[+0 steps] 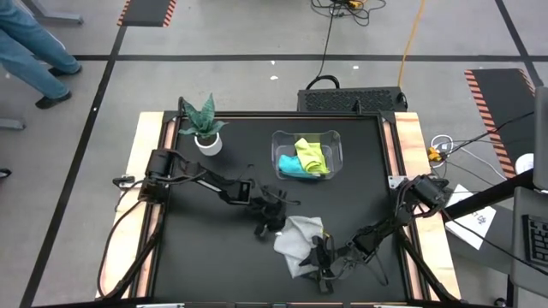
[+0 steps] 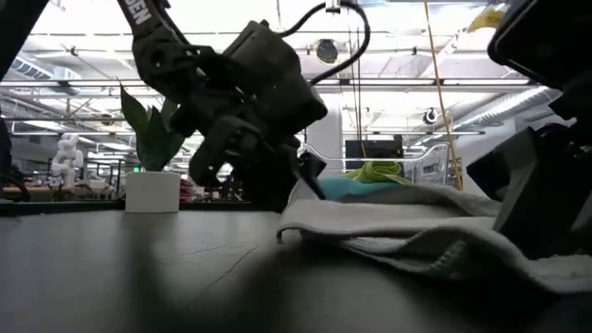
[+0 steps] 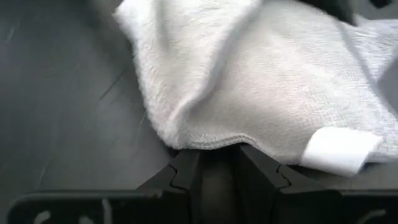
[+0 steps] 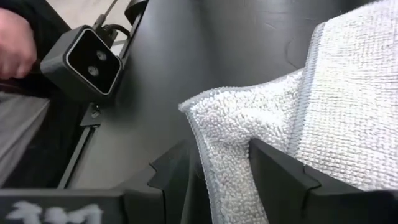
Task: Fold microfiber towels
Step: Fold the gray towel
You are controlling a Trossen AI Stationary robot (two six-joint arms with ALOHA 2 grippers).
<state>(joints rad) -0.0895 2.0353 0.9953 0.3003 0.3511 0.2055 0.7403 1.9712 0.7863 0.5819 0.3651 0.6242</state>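
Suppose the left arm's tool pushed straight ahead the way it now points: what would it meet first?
Nothing new: the left tool is already closed on the edge of the grey towel, so more of that cloth lies straight ahead. Beyond it the right tool seems roughly in line, though depth is unclear.

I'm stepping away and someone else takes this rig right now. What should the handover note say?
Left gripper: fingers shut on an edge of the light grey microfiber towel, at table centre.
Right gripper: fingers shut on another edge of it, near the table's front.
Yellow-green towel and teal blue towel: bunched in the clear plastic bin.
Done: no towel folded yet; the grey one lies rumpled.
Left: fold all three.
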